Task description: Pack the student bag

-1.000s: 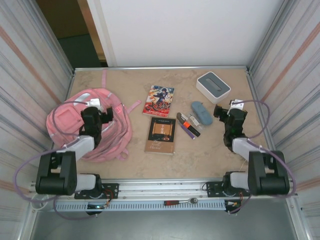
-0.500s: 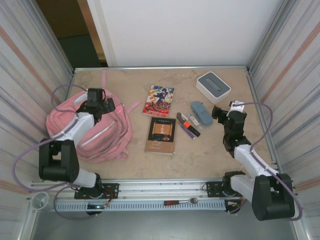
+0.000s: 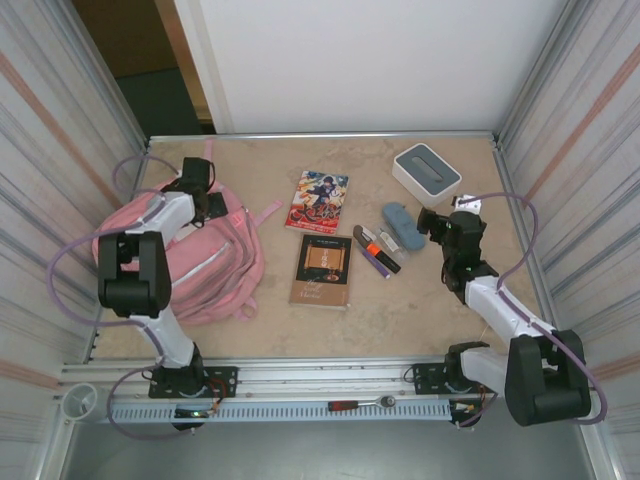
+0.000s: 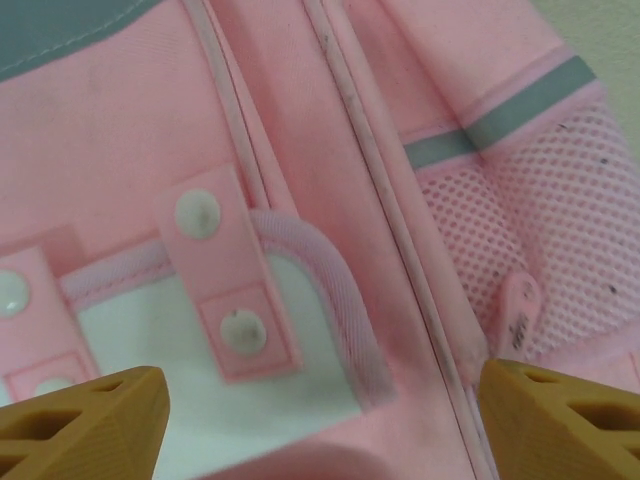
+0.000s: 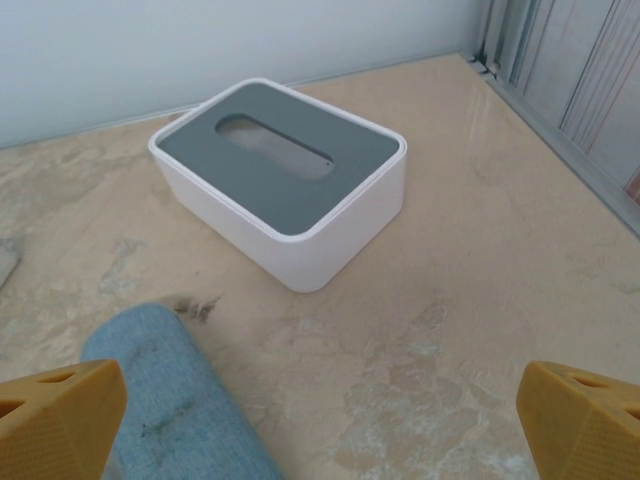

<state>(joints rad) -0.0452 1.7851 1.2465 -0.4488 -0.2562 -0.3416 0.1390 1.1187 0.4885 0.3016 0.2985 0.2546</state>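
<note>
My left tool (image 4: 320, 425) hangs over the far end of the student bag (image 3: 195, 262), fingers apart with nothing between them, straddling the white patch (image 4: 200, 370). I reckon that's to get it open first. The bag lies on the tabletop's (image 3: 400, 310) left side. The right tool (image 5: 320, 415) is wide open and empty over the blue pouch (image 5: 180, 400), likely first to go in.

The left gripper (image 3: 196, 172) sank lower over the student bag's (image 3: 205, 270) far end, while the right gripper stayed nearly in place.
</note>
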